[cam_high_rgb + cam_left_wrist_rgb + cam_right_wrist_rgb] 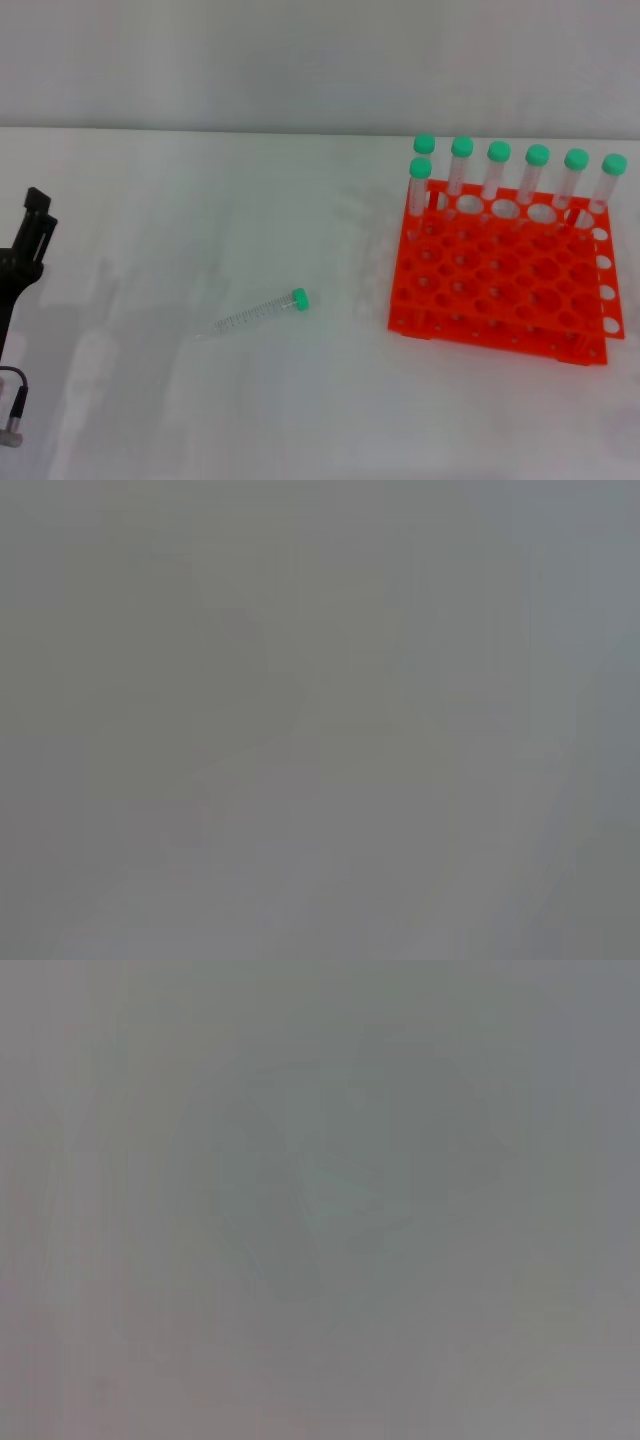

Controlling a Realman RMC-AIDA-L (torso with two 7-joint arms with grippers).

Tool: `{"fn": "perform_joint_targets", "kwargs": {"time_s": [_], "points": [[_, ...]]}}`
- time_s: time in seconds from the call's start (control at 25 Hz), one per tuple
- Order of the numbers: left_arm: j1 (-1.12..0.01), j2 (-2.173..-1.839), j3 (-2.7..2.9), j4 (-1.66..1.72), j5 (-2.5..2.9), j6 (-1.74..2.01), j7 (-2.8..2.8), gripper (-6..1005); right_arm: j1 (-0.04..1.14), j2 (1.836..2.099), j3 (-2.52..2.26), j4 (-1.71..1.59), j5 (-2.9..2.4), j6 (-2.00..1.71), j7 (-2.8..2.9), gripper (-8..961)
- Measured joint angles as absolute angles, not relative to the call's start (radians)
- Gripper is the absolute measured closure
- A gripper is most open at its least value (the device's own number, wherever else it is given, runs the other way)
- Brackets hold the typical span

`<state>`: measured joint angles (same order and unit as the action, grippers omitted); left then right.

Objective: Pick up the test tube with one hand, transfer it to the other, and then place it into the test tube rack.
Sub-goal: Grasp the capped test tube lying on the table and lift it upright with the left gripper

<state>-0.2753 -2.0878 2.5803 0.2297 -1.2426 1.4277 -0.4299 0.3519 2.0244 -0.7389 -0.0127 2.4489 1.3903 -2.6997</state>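
One light, slick test tube point(255, 314) lies mid-counter; best pinched near its cap; left gripper point(30, 235) at left edge, finger state unclear.

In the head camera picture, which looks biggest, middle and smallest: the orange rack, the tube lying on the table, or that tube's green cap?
Largest to smallest in the head view:
1. the test tube rack
2. the test tube lying on the table
3. its green cap
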Motion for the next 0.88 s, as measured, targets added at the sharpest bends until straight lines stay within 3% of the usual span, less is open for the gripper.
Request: {"fn": "perform_joint_targets", "kwargs": {"time_s": [0.64,0.88], "points": [[-0.343,-2.078,2.585,0.165,-1.256,1.330,-0.467,122,0.386,2.027,-0.692,0.027,2.453,1.401,-2.673,88],[-0.420,-2.048,2.594,0.027,-1.135,1.335,-0.695,123,0.392,2.026,-0.687,0.027,2.452,1.402,-2.670,92]]}}
